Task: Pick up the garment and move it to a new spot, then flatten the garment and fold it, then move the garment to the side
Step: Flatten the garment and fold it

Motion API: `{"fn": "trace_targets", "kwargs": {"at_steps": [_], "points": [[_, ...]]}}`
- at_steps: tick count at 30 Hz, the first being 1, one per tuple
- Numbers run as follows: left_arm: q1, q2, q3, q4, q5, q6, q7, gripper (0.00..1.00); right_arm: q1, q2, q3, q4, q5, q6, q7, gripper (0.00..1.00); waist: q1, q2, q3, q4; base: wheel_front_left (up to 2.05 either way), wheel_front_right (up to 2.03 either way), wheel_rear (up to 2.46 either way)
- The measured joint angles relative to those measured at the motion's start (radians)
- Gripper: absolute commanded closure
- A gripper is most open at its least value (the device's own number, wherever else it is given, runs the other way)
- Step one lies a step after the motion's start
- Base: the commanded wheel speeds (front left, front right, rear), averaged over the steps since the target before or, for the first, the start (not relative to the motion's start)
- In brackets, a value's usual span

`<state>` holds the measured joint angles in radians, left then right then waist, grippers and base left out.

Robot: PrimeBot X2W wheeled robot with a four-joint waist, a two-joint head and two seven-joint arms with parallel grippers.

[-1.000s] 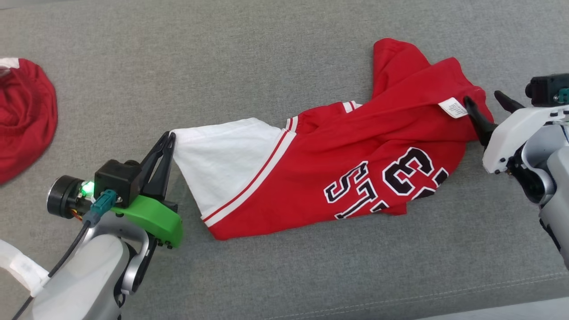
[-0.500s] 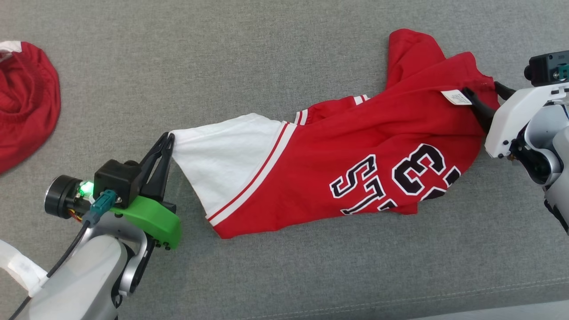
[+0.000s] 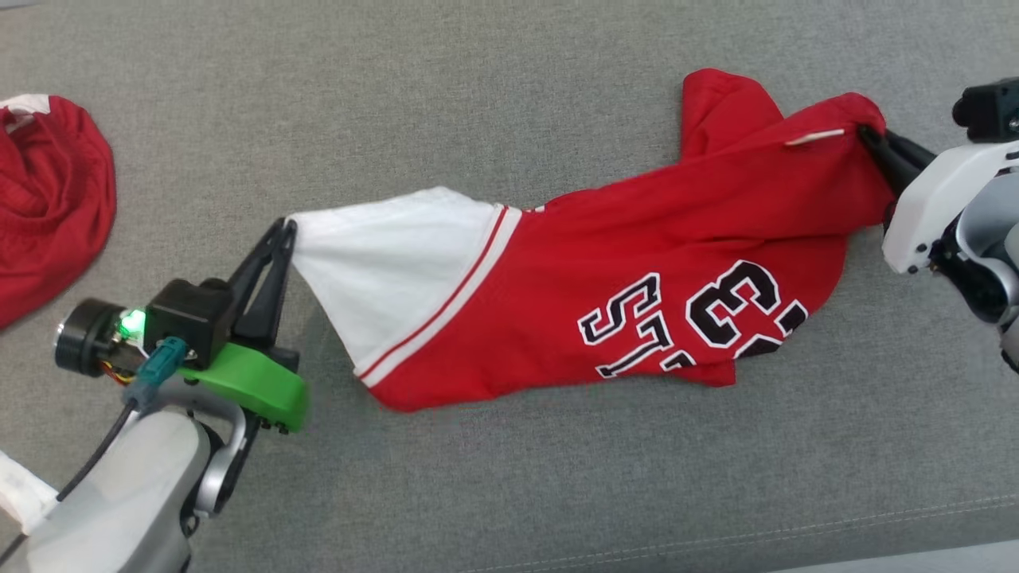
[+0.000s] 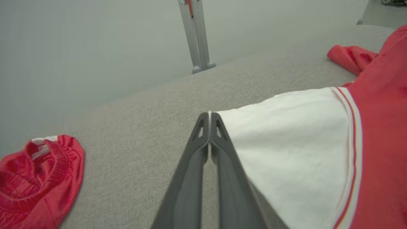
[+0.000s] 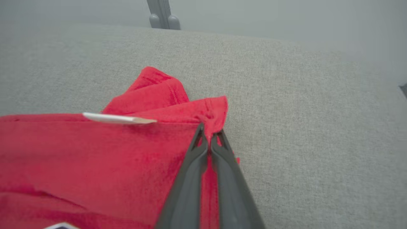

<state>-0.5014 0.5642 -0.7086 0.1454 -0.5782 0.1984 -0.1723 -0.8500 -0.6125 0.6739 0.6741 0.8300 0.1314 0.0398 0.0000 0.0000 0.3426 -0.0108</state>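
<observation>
While left gripper [image 3: 287, 228] and right gripper [image 3: 865, 132] clamp red-and-white fabric jersey [image 3: 637, 263], right bite seems shallow; stretching may free it.

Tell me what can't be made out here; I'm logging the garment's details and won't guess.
Lettering on the garment: head view, its lower part tucked under the garment's own fold.
Label: head and right wrist views, turned edge-on, print unreadable.
Second red cloth: head view, cut off by the left edge.
</observation>
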Motion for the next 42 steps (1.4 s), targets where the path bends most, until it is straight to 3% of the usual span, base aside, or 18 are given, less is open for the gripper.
{"fn": "trace_targets", "kwargs": {"at_steps": [9, 13, 16, 18, 23, 26, 32, 36, 39, 42], "points": [[-0.237, 0.181, 0.042, -0.199, 0.132, -0.027, 0.107, 1.0, -0.08, -0.107, -0.028, -0.169, 0.041, 0.0, -0.081, 1.0, 0.0, 0.0, -0.009, -0.018, 0.0, 0.0, 0.0], [-0.373, 0.244, 0.077, -0.244, 0.159, -0.073, 0.166, 1.0, -0.167, -0.127, -0.073, -0.219, 0.05, 0.0, -0.066, 1.0, 0.0, 0.0, 0.014, -0.028, 0.0, 0.0, 0.0], [-0.497, 0.258, 0.096, -0.229, 0.172, -0.12, 0.192, 1.0, -0.258, -0.116, -0.099, -0.22, 0.04, 0.0, -0.041, 1.0, 0.0, 0.0, 0.041, -0.033, 0.0, 0.0, 0.0], [-0.593, 0.255, 0.101, -0.187, 0.195, -0.156, 0.198, 1.0, -0.328, -0.097, -0.112, -0.2, 0.018, 0.0, -0.024, 1.0, 0.0, 0.0, 0.062, -0.035, 0.0, 0.0, 0.0], [-0.879, 0.175, 0.096, 0.018, 0.275, -0.231, 0.152, 1.0, -0.531, -0.042, -0.139, -0.117, -0.066, 0.0, -0.008, 1.0, 0.0, 0.0, 0.129, -0.035, 0.0, 0.0, 0.0], [-1.048, 0.123, 0.091, 0.15, 0.343, -0.243, 0.078, 1.0, -0.647, 0.0, -0.173, -0.052, -0.121, 0.0, -0.042, 1.0, 0.0001, 0.0, 0.176, -0.034, 0.0, 0.0, 0.0], [-1.333, 0.057, 0.084, 0.341, 0.477, -0.213, -0.073, 1.0, -0.83, 0.063, -0.237, 0.064, -0.258, 0.0, -0.166, 1.0, 0.0002, 0.0, 0.269, -0.036, 0.0, 0.0, 0.0], [-1.465, 0.036, 0.114, 0.3, 0.523, -0.16, -0.09, 1.0, -0.923, 0.071, -0.285, 0.098, -0.383, 0.0, -0.263, 1.0, 0.0001, 0.0, 0.334, -0.034, 0.0, 0.0, 0.0], [-1.437, 0.038, 0.134, 0.198, 0.515, -0.147, -0.093, 1.0, -0.91, 0.101, -0.271, 0.11, -0.427, 0.0, -0.28, 1.0, 0.0001, 0.0, 0.382, -0.026, 0.0, 0.0, 0.0], [-1.275, 0.05, 0.146, 0.145, 0.491, -0.131, -0.092, 1.0, -0.854, 0.116, -0.257, 0.128, -0.443, 0.0, -0.289, 1.0, 0.0002, 0.0, 0.422, -0.012, 0.0, 0.0, 0.0]]}}
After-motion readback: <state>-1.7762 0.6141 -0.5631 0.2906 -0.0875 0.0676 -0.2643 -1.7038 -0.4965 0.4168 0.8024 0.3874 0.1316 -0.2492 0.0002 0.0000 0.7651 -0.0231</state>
